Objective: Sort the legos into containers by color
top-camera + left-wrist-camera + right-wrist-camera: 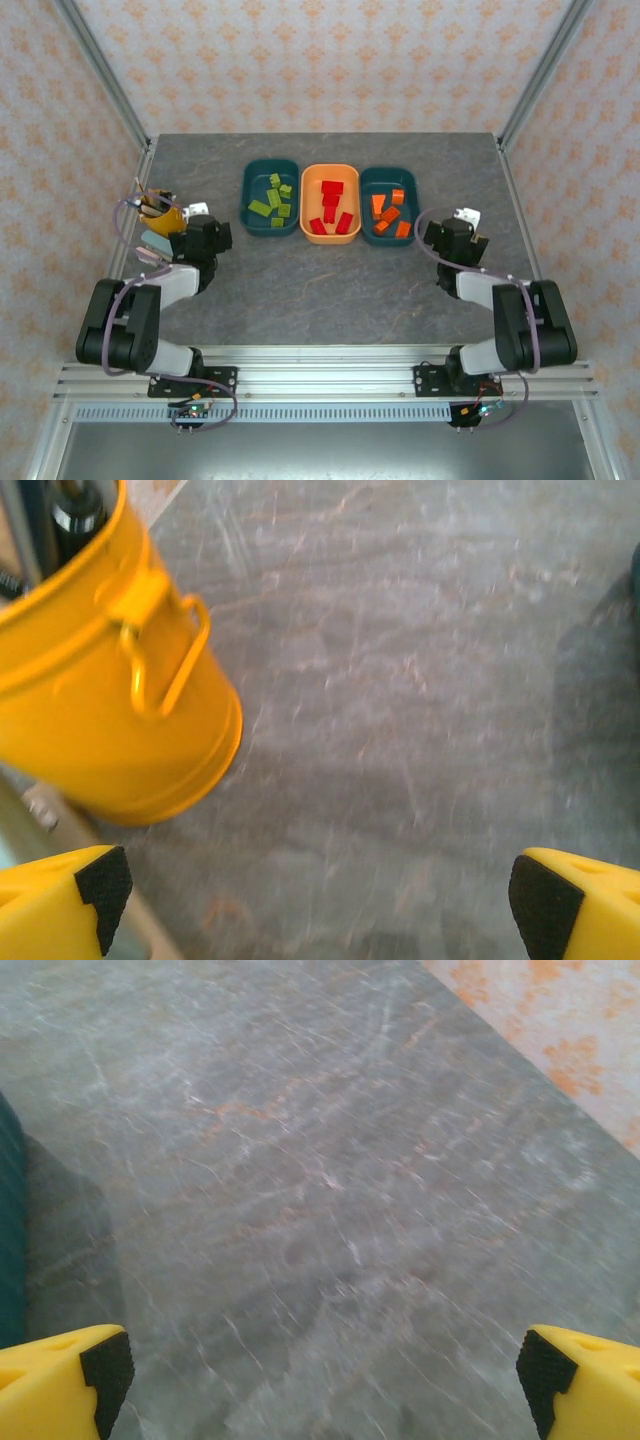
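1. The olive legos (272,197) are being seen in the left teal tray (250,172), the red legos (332,207) in the orange tray (330,169) and the orange legos (389,213) in the right teal tray (412,188), at upper centre.
2. The left gripper (320,890) and right gripper (320,1370) are being shown with jaws spread wide and nothing gripped.
3. The yellow cup (100,710), upper left, is being put at risk: a careless left swing could tip it.
4. The right teal tray could likewise be nudged, scattering sorted bricks.
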Available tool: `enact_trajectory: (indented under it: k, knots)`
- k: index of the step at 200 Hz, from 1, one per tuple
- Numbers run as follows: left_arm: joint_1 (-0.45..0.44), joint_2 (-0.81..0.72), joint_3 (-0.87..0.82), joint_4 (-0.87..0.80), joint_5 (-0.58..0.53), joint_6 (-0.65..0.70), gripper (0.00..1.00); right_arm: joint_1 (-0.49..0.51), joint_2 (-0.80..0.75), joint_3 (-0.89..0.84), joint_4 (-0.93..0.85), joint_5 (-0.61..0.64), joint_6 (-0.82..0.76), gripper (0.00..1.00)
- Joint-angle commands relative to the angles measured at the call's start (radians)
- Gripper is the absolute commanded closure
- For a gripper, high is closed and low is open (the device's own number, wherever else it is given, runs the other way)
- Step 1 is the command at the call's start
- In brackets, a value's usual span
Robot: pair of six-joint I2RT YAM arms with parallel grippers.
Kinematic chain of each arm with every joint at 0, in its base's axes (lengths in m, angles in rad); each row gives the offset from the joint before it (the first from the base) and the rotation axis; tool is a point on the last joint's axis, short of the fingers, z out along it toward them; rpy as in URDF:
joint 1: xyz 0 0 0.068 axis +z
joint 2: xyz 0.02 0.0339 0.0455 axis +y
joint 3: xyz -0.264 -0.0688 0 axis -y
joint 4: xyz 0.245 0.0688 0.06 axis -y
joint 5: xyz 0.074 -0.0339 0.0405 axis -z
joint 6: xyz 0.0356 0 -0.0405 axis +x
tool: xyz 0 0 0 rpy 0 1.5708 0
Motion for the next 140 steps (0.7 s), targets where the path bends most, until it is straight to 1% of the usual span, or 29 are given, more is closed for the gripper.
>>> enact_trajectory:
  k: [1, 9, 16, 29, 32, 39, 47, 55, 63, 71, 79, 86, 92, 140]
  knots:
    - [0.012, 0.03, 0.016, 0.13, 0.083, 0.045, 0.0, -0.052, 0.068, -0.029, 0.244, -0.12, -0.001, 0.0]
    - [0.013, 0.023, -0.013, 0.17, 0.1, 0.052, 0.0, -0.057, 0.082, -0.06, 0.313, -0.137, -0.005, 0.0]
    - [0.012, 0.021, -0.055, 0.238, 0.106, 0.052, 0.0, -0.057, 0.07, -0.061, 0.29, -0.136, -0.004, 0.0]
    - [0.014, 0.066, -0.139, 0.451, 0.107, 0.059, 0.0, -0.057, 0.077, -0.061, 0.304, -0.133, -0.003, 0.0]
    - [0.014, 0.06, -0.136, 0.439, 0.106, 0.058, 0.0, -0.058, 0.075, -0.059, 0.294, -0.13, -0.003, 0.0]
    - [0.014, 0.035, -0.103, 0.328, 0.105, 0.047, 0.0, -0.058, 0.074, -0.05, 0.274, -0.125, -0.001, 0.01]
    - [0.011, 0.062, -0.108, 0.387, 0.107, 0.062, 0.0, -0.058, 0.077, -0.047, 0.277, -0.123, -0.001, 0.01]
    - [0.011, 0.044, -0.092, 0.32, 0.111, 0.055, 0.0, -0.055, 0.076, -0.042, 0.264, -0.116, -0.003, 0.01]
    - [0.011, 0.056, -0.105, 0.37, 0.11, 0.06, 0.0, -0.05, 0.078, -0.039, 0.264, -0.105, -0.007, 0.01]
    - [0.011, 0.047, -0.093, 0.327, 0.111, 0.056, 0.0, -0.045, 0.078, -0.035, 0.257, -0.097, -0.008, 0.01]
    - [0.011, 0.054, -0.1, 0.357, 0.109, 0.06, 0.0, -0.044, 0.079, -0.038, 0.259, -0.096, -0.011, 0.01]
    - [0.011, 0.048, -0.094, 0.331, 0.111, 0.057, 0.0, -0.041, 0.079, -0.035, 0.258, -0.092, -0.013, 0.01]
    - [0.009, 0.053, -0.096, 0.349, 0.106, 0.061, 0.0, -0.038, 0.078, -0.034, 0.254, -0.088, -0.017, 0.01]
    - [0.001, 0.052, -0.092, 0.336, 0.098, 0.066, 0.0, -0.029, 0.08, -0.029, 0.248, -0.08, -0.024, 0.01]
